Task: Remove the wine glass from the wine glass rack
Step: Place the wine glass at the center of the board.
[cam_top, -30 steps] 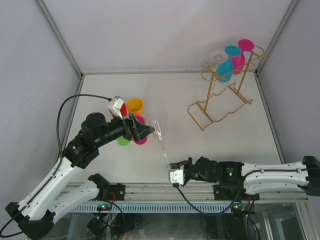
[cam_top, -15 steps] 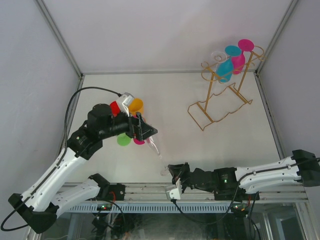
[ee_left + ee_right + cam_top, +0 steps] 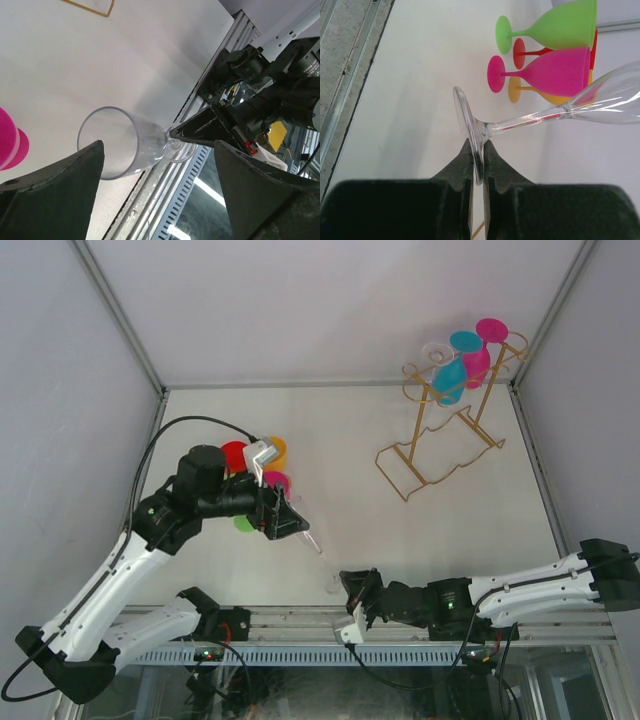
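Wine glass (image 3: 535,118), clear and round-footed, seems nipped by right pincer (image 3: 477,150).

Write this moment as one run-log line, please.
right gripper: shut on clear glass foot | left gripper: open around bowl | rack: cyan glass, pink glass hanging

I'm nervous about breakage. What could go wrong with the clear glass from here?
The right end effector pinches the clear glass only by the thin edge of its foot, so it could pivot or slip out.
The left end effector is open around the bowl; closing hard or off-centre might crack the glass or knock it loose.
The coloured glasses stand close to that end effector and could be toppled.
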`<state>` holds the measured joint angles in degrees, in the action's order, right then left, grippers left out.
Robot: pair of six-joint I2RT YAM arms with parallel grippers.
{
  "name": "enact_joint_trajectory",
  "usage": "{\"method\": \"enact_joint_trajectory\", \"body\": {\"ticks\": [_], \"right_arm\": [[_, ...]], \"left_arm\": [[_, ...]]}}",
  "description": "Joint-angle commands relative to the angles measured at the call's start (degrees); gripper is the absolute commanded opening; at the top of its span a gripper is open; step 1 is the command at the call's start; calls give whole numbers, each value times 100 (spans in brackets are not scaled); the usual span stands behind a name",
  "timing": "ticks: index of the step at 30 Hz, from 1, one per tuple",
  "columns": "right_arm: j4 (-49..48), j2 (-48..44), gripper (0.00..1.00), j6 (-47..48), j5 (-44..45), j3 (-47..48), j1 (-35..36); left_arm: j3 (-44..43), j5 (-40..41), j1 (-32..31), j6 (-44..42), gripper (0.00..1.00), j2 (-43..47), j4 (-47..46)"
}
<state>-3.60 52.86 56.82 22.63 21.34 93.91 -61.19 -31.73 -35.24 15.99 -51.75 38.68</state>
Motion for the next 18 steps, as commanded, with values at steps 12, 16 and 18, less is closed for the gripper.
{"method": "enact_joint_trajectory", "body": {"ticks": [12, 16, 18], "right_arm": [[-630, -255, 0, 574, 188, -198, -71], [-702, -328, 0, 588, 128, -242, -226], [-694, -352, 0, 567, 127, -240, -297]], "left_arm": [[-377, -1877, -9, -867, 72, -250, 386], [-320, -2208, -18, -999, 52, -213, 387], [-275, -2150, -18, -1009, 40, -174, 404]]}}
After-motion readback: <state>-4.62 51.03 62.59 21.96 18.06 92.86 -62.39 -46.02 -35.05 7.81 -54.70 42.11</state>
